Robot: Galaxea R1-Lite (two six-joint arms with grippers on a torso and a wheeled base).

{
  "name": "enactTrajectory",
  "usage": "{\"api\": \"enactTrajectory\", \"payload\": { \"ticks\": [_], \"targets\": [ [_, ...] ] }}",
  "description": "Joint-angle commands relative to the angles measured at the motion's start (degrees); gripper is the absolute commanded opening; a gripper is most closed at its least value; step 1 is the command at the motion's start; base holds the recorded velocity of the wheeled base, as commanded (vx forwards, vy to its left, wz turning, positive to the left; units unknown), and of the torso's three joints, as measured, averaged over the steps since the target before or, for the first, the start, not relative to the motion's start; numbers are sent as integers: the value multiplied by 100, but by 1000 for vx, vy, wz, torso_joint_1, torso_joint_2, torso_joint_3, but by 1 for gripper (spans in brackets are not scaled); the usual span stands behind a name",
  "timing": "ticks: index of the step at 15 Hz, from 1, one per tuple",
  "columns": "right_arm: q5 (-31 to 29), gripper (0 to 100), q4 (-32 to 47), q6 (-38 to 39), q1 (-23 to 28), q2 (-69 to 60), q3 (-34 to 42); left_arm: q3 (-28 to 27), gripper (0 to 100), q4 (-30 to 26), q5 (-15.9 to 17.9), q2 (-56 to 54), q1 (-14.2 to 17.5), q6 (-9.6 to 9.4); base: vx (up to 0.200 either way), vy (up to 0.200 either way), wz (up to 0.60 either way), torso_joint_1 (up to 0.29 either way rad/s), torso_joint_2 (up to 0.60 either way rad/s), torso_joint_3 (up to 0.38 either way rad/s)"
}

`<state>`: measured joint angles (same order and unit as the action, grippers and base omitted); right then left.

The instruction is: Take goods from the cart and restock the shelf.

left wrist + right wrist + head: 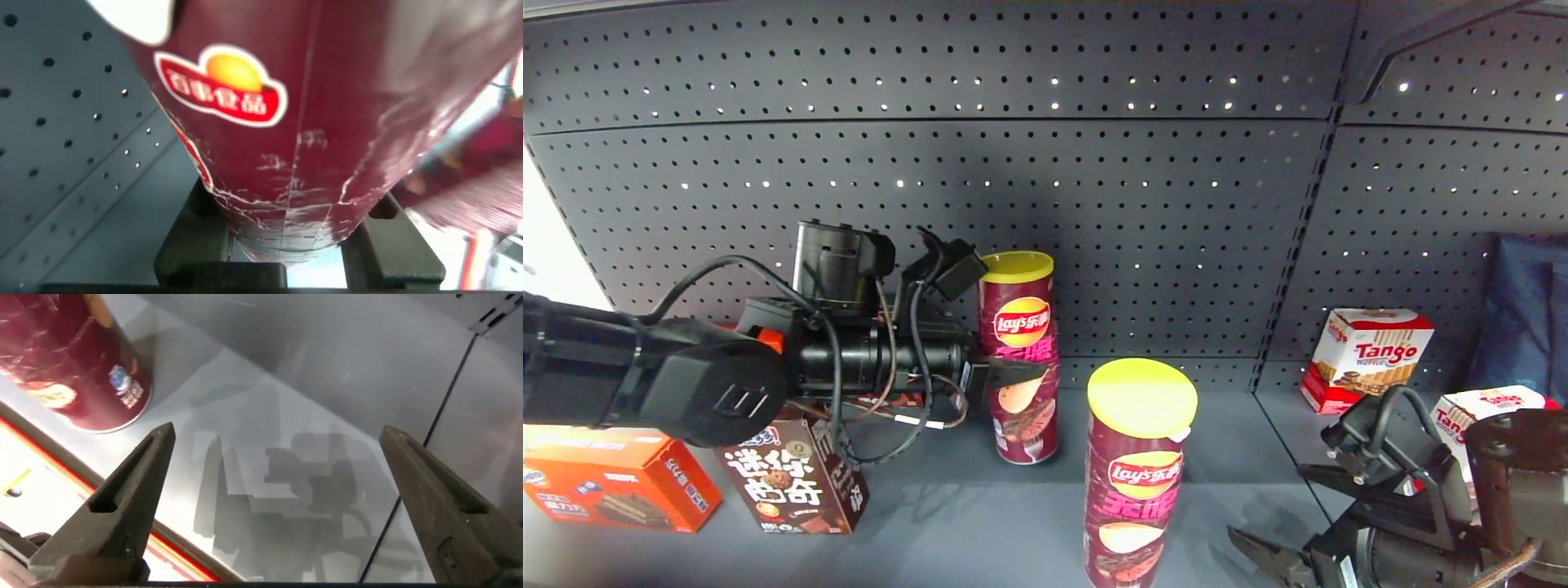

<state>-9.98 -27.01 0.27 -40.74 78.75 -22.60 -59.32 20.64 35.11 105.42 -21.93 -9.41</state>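
Observation:
Two maroon chip cans with yellow lids are upright, only the front one standing on the grey shelf (964, 523). My left gripper (1013, 376) comes in from the left and is shut on the rear can (1018, 327) at mid-height. Up close, that can (310, 139) sits between the black fingers (192, 245). The front can (1139, 474) stands free, nearer the shelf's edge and to the right. My right gripper (1282, 514) hangs open low at the right, a short way from the front can. In its own view the right gripper (278, 506) has bare shelf between its fingers and the front can (73, 367) off to one side.
An orange box (613, 478) and a brown cookie box (796, 482) sit under my left arm. Two white-and-red wafer boxes (1368, 355) (1486, 408) and a blue bag (1527, 310) occupy the right bay, past the upright (1307, 245). A pegboard wall (1094, 204) closes the back.

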Motion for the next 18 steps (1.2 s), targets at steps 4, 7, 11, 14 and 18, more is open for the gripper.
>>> {"api": "enactTrajectory", "payload": {
  "ticks": [4,7,11,14,18],
  "targets": [
    [-4,100,3,0,-4,-264,195,-792,0,933,365,1147,-66,-131,0,0,0,0,0,0],
    [-4,100,3,8,5,-448,362,-792,0,933,471,1217,-66,-289,0,0,0,0,0,0],
    [5,100,3,43,5,-466,414,-827,0,916,497,1270,57,-527,0,0,0,0,0,0],
    [23,100,12,61,5,-431,406,-985,0,916,497,1376,-31,-527,0,0,0,0,0,0],
    [40,100,12,70,5,-457,432,-1099,0,907,497,1525,-180,-527,0,0,0,0,0,0]
  ]
}}
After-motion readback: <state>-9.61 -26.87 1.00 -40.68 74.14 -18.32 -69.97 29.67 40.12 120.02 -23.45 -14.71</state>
